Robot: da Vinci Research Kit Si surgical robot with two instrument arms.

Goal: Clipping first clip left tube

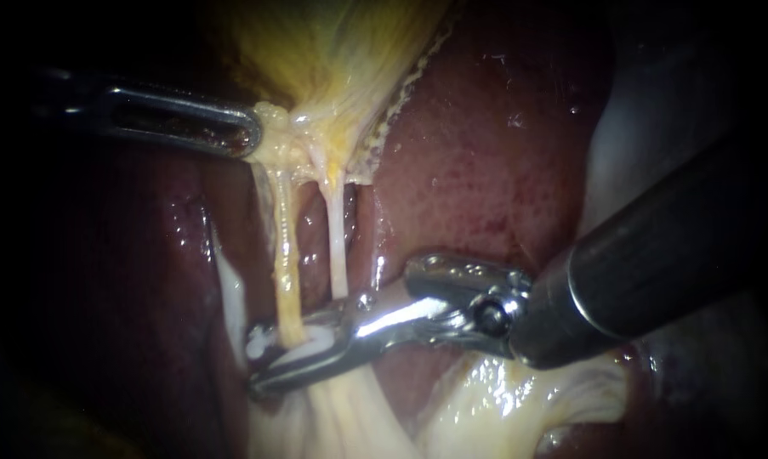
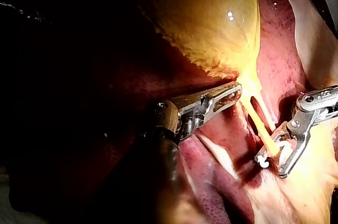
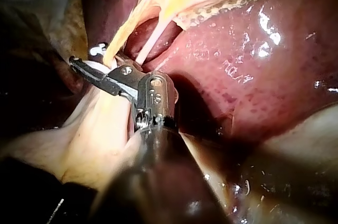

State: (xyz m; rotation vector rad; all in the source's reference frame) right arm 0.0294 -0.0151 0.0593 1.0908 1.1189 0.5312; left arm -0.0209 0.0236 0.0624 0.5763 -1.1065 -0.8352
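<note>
Two thin tubes run down from the yellow gallbladder [image 1: 332, 51] across the dark red liver [image 1: 486, 153]. The left tube [image 1: 286, 255] is yellowish, the right tube [image 1: 338, 246] paler. My left instrument [image 1: 252, 136] comes in from the left, its slotted jaws shut on the gallbladder's lower end just above the tubes, holding it up [image 2: 235, 91]. My right instrument [image 1: 254, 361] reaches across in front of the right tube. Its jaws straddle the left tube low down and hold a white clip [image 1: 311, 344] around it. The right wrist view shows these jaws [image 3: 84, 57] at the left tube [image 3: 124, 31].
Pale yellowish fatty tissue [image 1: 486, 399] lies below the tubes and under the right instrument's shaft. A whitish strip [image 1: 229, 289] runs along the liver left of the left tube. A pale grey sheet [image 1: 630, 127] lies at the right behind the shaft.
</note>
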